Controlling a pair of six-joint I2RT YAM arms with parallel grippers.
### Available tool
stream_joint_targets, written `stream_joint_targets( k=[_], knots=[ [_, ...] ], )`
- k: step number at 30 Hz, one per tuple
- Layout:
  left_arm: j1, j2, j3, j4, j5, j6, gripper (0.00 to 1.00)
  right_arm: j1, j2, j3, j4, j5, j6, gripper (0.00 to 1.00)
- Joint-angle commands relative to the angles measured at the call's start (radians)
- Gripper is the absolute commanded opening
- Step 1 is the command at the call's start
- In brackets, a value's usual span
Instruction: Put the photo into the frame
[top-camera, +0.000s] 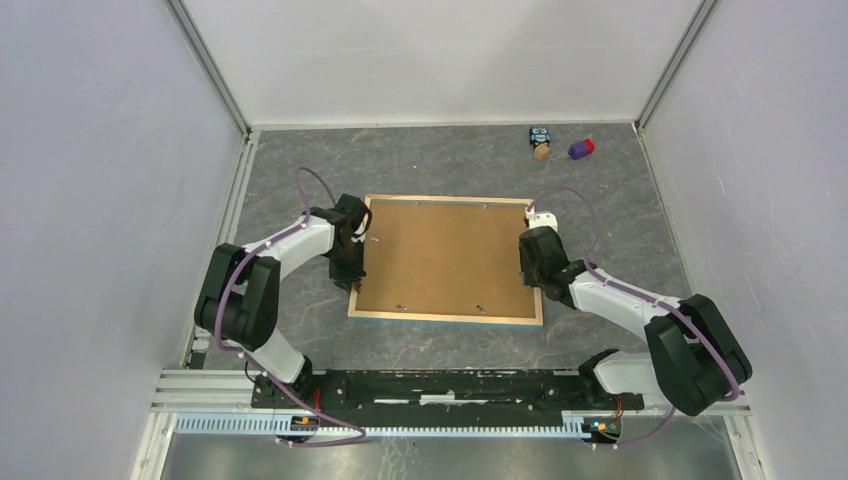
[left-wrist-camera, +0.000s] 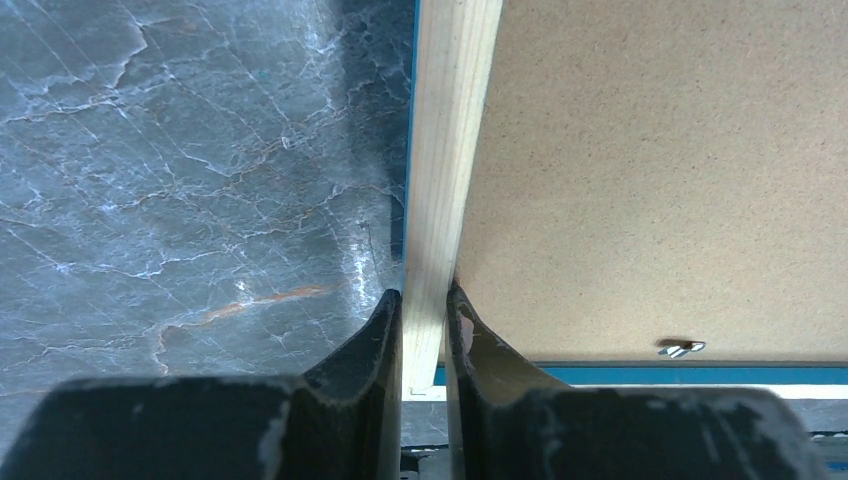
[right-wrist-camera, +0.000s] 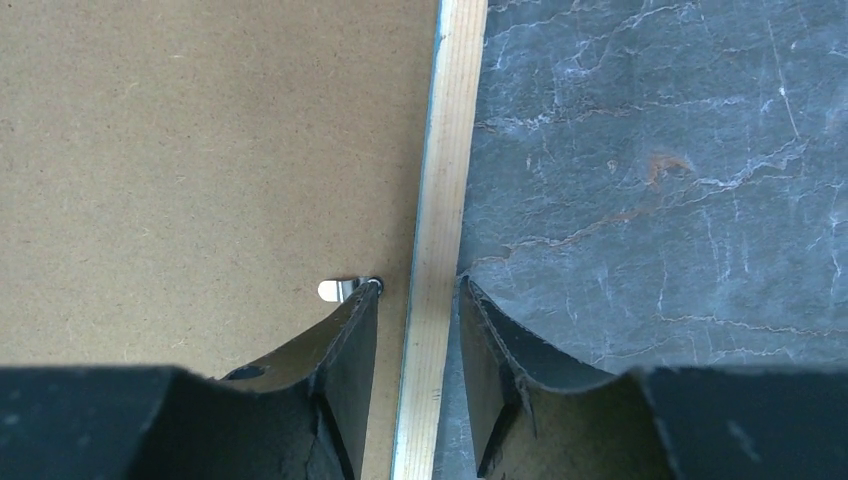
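The left tool (left-wrist-camera: 423, 296) sits closest to its wrist camera, its two dark fingers (left-wrist-camera: 385, 330) pressed against either side of the pale wooden rail of the frame (left-wrist-camera: 445, 150). It is clamped on that left-hand rail with no gap showing on either side. A thin bright blue edge runs down the rail's outer face.

The right tool (right-wrist-camera: 420, 286) straddles the opposite rail of the frame (right-wrist-camera: 445, 150). Its fingers (right-wrist-camera: 365, 330) are narrowly parted, with a sliver of space on each side of the wood, so it is not gripping. The inner finger hangs over the brown hardboard sheet (right-wrist-camera: 200, 130), its tip just beside a small metal clip (right-wrist-camera: 340, 290).

From above, the frame (top-camera: 445, 318) lies back-side up in the middle of the grey marbled worktop (top-camera: 620, 200). The hardboard sheet (top-camera: 445, 255) fills it. The left tool (top-camera: 349, 268) is at its left edge and the right tool (top-camera: 528, 262) at its right edge. Whether the frame is raised off the surface I cannot tell.

Well apart, near the far right corner, sit a small dark-blue figure (top-camera: 541, 140) and a purple block (top-camera: 581, 149).
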Motion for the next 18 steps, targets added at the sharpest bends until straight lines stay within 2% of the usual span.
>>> stream_joint_targets(
  k=[1, 5, 7, 14, 17, 18],
  knots=[
    [-0.006, 0.015, -0.038, 0.037, 0.067, -0.038, 0.02, -0.002, 0.018, 0.016, -0.026, 0.017, -0.005, 0.43],
    [-0.006, 0.010, -0.041, 0.035, 0.053, -0.044, 0.02, -0.002, -0.046, 0.062, -0.135, -0.016, 0.000, 0.54],
    [-0.005, 0.006, -0.039, 0.035, 0.044, -0.047, 0.02, -0.006, -0.015, 0.138, -0.246, -0.037, 0.031, 0.58],
    [-0.006, -0.004, -0.039, 0.038, 0.049, -0.054, 0.02, -0.006, 0.050, 0.256, -0.429, 0.057, 0.468, 0.60],
    [-0.006, -0.007, -0.040, 0.043, 0.067, -0.053, 0.02, -0.007, 0.093, 0.311, -0.462, 0.082, 0.551, 0.65],
    [-0.006, -0.008, -0.041, 0.041, 0.071, -0.054, 0.02, -0.008, 0.116, 0.333, -0.488, 0.082, 0.581, 0.70]
  ],
)
